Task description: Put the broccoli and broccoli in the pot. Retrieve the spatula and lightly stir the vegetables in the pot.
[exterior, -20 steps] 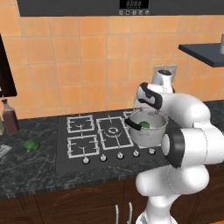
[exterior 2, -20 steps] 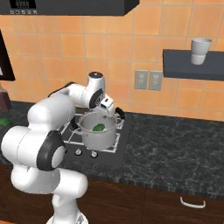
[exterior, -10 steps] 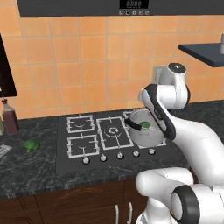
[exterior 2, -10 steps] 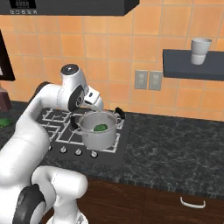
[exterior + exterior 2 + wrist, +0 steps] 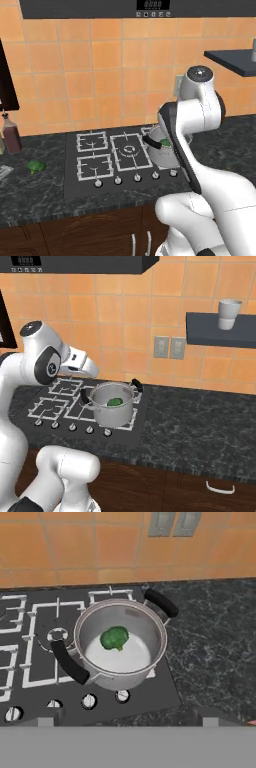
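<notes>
Claw is spread wide, holding nothing, poised above the pot and looking down into it — fingertips sit far apart at the bottom of the hand view. Count: one pot, two broccoli, two black pot handles. First broccoli lies on the pot floor, near centre, clear of the walls. Second broccoli sits on the dark counter left of the cooktop, well apart from the pot. Pot stands upright on the right-hand burner of the cooktop, close to its right edge; five burners in all, knobs in a row along the front. Right of the pot the counter runs bare to the tiled wall — open room there. A bottle stands at the wall, far left; a cup on a shelf upper right.
</notes>
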Controlling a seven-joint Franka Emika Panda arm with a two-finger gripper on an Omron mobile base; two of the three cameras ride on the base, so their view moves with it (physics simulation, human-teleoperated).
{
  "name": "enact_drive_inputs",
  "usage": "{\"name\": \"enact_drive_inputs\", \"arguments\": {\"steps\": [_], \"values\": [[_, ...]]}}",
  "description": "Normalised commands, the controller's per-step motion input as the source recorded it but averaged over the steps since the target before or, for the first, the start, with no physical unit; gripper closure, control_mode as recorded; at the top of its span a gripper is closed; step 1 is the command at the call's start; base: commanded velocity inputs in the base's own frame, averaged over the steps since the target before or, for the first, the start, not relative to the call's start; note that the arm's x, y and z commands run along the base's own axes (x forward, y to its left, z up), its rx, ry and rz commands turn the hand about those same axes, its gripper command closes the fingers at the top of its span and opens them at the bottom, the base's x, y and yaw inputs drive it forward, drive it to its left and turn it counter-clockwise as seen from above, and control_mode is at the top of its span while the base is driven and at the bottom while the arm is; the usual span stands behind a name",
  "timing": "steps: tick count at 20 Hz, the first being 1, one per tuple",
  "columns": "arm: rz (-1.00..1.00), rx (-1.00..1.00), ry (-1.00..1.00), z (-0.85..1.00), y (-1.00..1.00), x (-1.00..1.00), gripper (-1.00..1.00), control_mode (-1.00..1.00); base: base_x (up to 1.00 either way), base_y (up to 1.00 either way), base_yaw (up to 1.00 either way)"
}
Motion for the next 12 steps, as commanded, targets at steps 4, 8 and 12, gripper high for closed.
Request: {"name": "enact_drive_inputs", "arguments": {"steps": [4, 8, 12], "values": [[0.08, 0.10, 0.01, 0.19, 0.00, -0.19, -1.00, -1.00, 0.00, 0.00, 0.00], [0.18, 0.06, 0.01, 0.88, -0.01, -0.66, -1.00, -1.00, 0.00, 0.00, 0.00], [0.12, -0.06, 0.08, 0.42, 0.00, -0.65, -1.00, -1.00, 0.00, 0.00, 0.00]]}}
